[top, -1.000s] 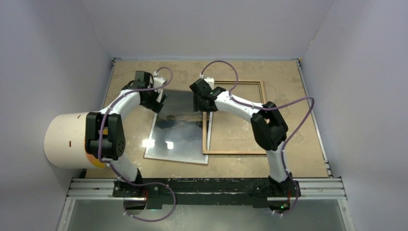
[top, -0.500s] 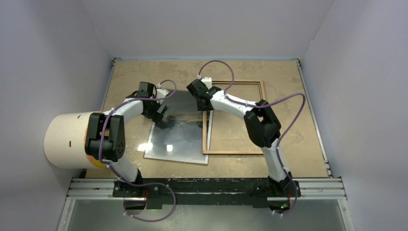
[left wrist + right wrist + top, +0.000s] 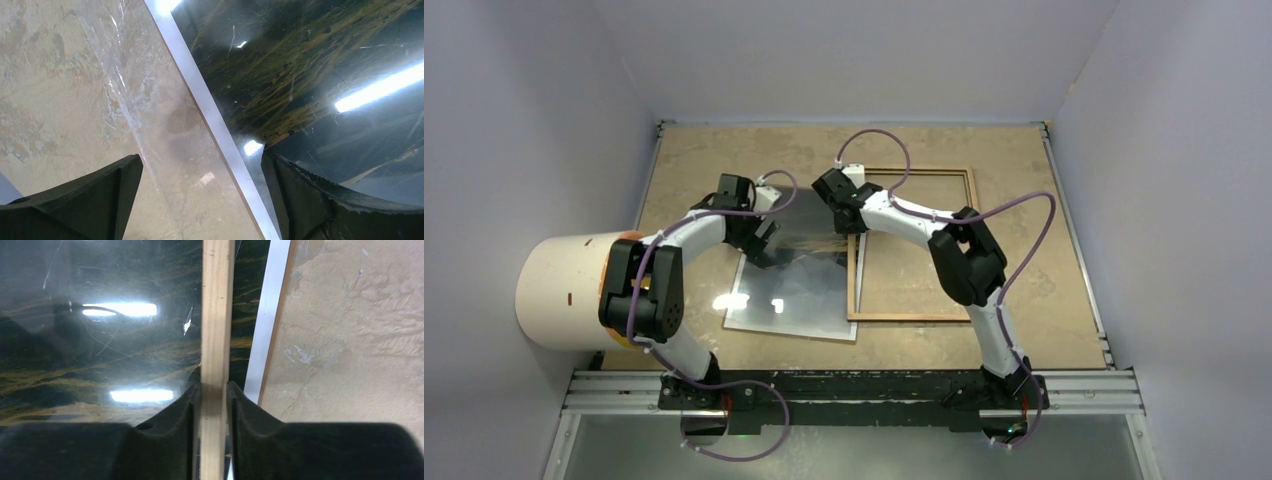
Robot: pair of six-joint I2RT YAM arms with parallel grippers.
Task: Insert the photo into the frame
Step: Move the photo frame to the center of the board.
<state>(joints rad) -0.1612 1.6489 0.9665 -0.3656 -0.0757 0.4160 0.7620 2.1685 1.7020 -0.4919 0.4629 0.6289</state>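
**Right arm grips the frame's rail, ready to move the frame off the photo.**

The right gripper point(image 3: 213, 390) pinches the light-wood rail of the frame point(image 3: 216, 315) between its fingers. The photo point(image 3: 100, 350) lies flat under that rail and spreads away toward the other arm. The left gripper point(image 3: 200, 161) hangs wide apart and empty, with its jaws on either side of the photo's opposite white edge. As I judge it, the next move is to lift and shift the rail so the frame clears the print without dragging it.

Lab booth: plain grey walls point(image 3: 854, 60), aluminium rail point(image 3: 614, 392), worn tabletop point(image 3: 714, 150)
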